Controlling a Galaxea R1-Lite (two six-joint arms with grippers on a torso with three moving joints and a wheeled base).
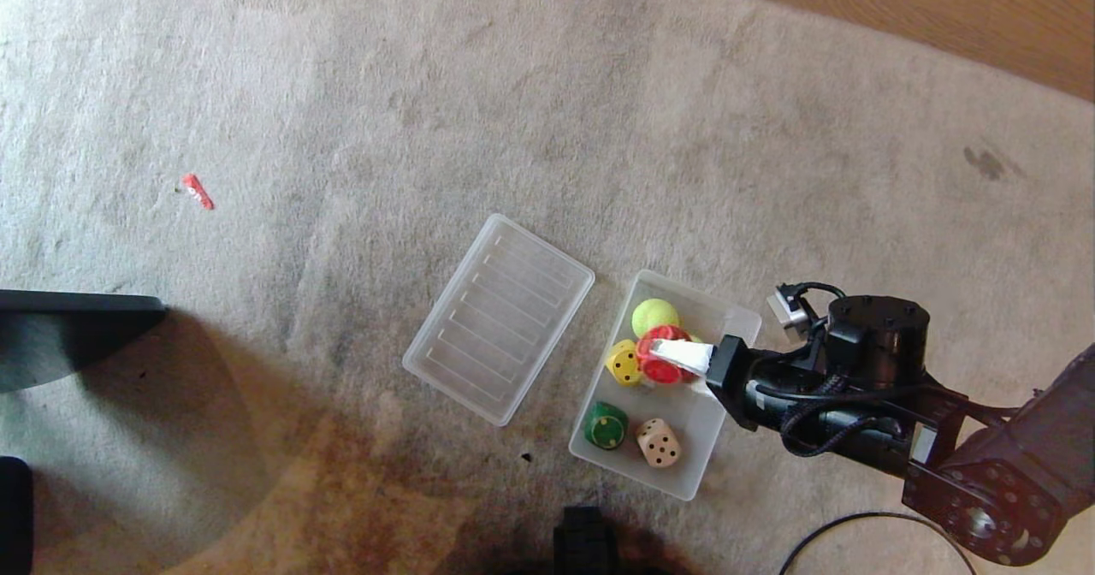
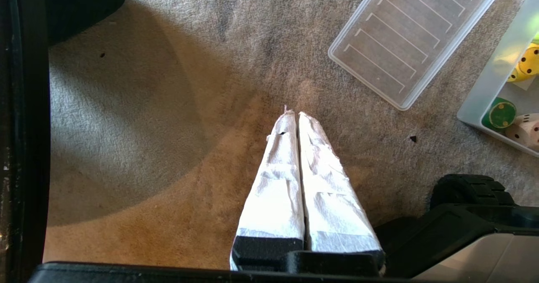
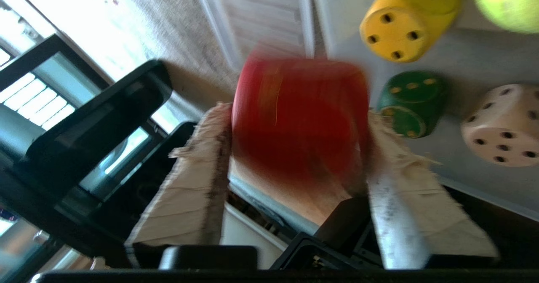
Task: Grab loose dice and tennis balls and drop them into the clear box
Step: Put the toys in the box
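Observation:
The clear box (image 1: 703, 408) lies on the carpet holding a tennis ball (image 1: 654, 316), a yellow die (image 1: 624, 362), a dark green die (image 1: 606, 425) and a tan die (image 1: 659, 442). My right gripper (image 1: 665, 354) hovers over the box's middle, fingers parted. The red die (image 3: 299, 110) sits between the fingers (image 3: 202, 182), slipping loose toward the box floor. In the right wrist view the yellow die (image 3: 400, 26), green die (image 3: 410, 102) and tan die (image 3: 501, 125) lie just beyond it. My left gripper (image 2: 294, 113) is parked high over the carpet, shut and empty.
The flat ribbed lid (image 1: 499, 318) lies on the carpet just left of the box. A small red scrap (image 1: 198, 191) is far off to the left. Dark furniture (image 1: 68, 327) juts in at the left edge. Wood floor (image 1: 941, 10) begins at the top right.

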